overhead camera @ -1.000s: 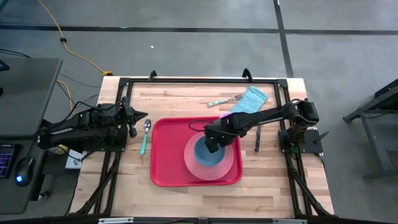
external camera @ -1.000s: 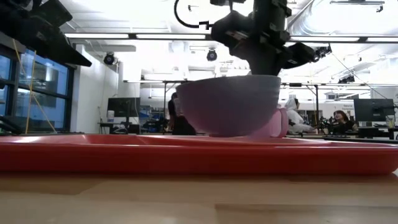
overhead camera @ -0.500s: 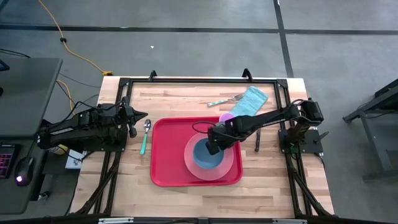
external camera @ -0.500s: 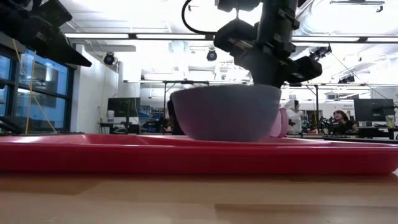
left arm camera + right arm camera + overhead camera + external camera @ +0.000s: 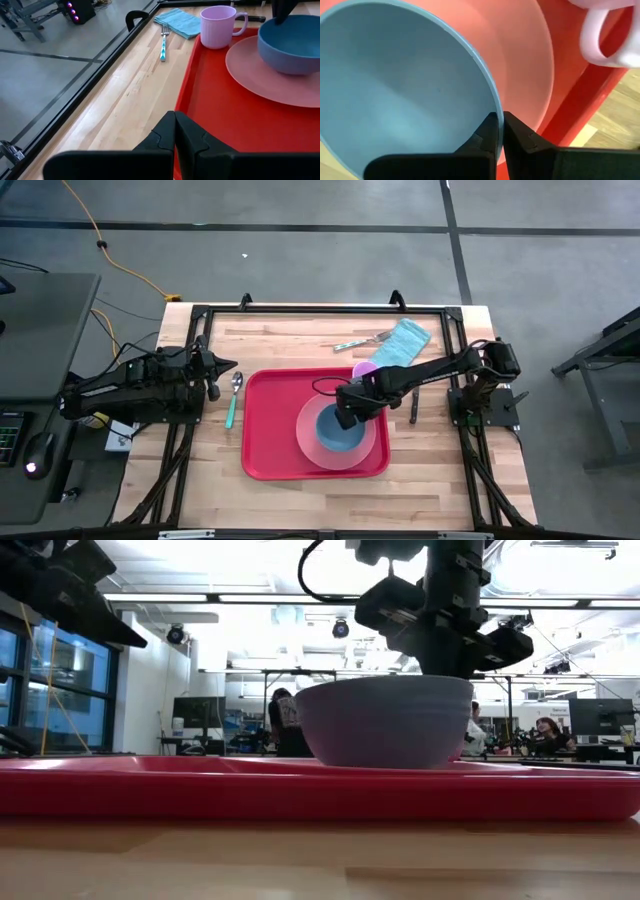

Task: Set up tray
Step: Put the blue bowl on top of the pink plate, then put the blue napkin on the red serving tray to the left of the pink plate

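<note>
The red tray [image 5: 268,420] lies mid-table with the salmon-pink plate [image 5: 305,442] on its right half. The blue bowl [image 5: 340,435] stands level on the plate, also seen in the low view [image 5: 385,725] and the left wrist view [image 5: 292,45]. My right gripper [image 5: 346,416] stands over the bowl's far rim, shut on it. My left gripper [image 5: 214,387] waits shut over the table's left side, beside the tray's left rim [image 5: 187,95]. The pink mug [image 5: 219,26] stands in the tray's far right corner. My right gripper [image 5: 499,116] pinches the blue bowl's rim [image 5: 489,95] on its far side, one finger inside the bowl and the other finger [image 5: 520,140] outside. The fingers come from above, pointing down. The bowl sits upright, its base seemingly resting on the pink plate [image 5: 530,60].
A spoon [image 5: 233,398] lies on the wood left of the tray. A fork [image 5: 358,342] and a teal napkin [image 5: 402,342] lie near the far edge, and a dark knife-like piece [image 5: 413,406] lies right of the tray. A black frame [image 5: 320,309] borders the table.
My right gripper has moved down and a little toward the table's near right, keeping its hold on the bowl. The bowl, lifted and slightly tilted a second ago, has come down level over the middle of the pink plate.
</note>
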You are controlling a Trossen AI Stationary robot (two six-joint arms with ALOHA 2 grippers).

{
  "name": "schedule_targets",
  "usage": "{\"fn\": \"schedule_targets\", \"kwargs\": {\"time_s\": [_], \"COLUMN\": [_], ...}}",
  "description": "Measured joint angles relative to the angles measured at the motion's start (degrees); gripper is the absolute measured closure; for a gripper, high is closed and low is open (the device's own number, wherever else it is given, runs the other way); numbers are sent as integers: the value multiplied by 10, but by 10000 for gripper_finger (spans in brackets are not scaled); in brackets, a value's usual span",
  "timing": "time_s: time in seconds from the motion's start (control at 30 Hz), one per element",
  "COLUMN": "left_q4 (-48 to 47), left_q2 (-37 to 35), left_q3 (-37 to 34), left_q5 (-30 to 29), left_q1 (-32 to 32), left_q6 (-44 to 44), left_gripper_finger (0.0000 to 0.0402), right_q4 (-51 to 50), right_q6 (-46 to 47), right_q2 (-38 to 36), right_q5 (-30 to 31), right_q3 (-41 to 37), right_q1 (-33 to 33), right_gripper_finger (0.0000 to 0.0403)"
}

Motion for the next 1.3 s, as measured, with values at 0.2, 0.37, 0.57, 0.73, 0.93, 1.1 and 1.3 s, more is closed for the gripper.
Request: {"fn": "schedule_targets", "kwargs": {"time_s": [0.2, 0.37, 0.57, 0.73, 0.93, 1.1, 1.3], "left_q4": [0, 0, 0, 0, 0, -1, 0], "left_q2": [0, 0, 0, 0, 0, 0, 0], "left_q3": [0, 0, 0, 0, 0, 0, 0], "left_q5": [0, 0, 0, 0, 0, 0, 0], "left_q1": [0, 0, 0, 0, 0, 0, 0], "left_q6": [0, 0, 0, 0, 0, 0, 0], "left_gripper_finger": [362, 362, 362, 362, 362, 362, 362], "right_q4": [15, 13, -5, -4, 6, 42, 24], "right_q6": [-13, -10, -2, 1, 1, -39, -70], "right_q2": [0, 0, -3, -34, -110, -197, -297], "right_q5": [-6, -5, -15, -10, 34, 136, 253], "right_q3": [0, 0, 0, 0, 0, 0, 0], "right_q1": [0, 0, 0, 0, 0, 0, -20], "right_gripper_finger": [373, 304, 238, 213, 215, 223, 226]}}
